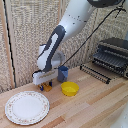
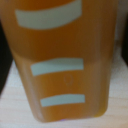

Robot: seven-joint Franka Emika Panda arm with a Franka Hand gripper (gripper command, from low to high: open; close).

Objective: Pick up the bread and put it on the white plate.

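Observation:
The bread (image 1: pixel 47 86) is a small orange-brown piece on the wooden table, right under my gripper (image 1: pixel 45 87). In the wrist view the bread (image 2: pixel 62 65) fills almost the whole picture, with pale stripes across it. The gripper's white block sits low over the bread, and its blue-tipped fingers (image 1: pixel 41 87) reach down beside it. The fingers show only as dark shapes at the left and right edges of the wrist view, so I cannot tell whether they press on the bread. The white dish (image 1: pixel 27 107), large and round with a patterned rim, lies on the table in front of the gripper, toward the exterior view's left.
A small yellow bowl (image 1: pixel 70 89) stands just to the exterior view's right of the gripper. A blue cup (image 1: pixel 62 73) is behind it. A dark toaster oven (image 1: pixel 112 54) and a wire rack (image 1: pixel 95 72) are at the back right.

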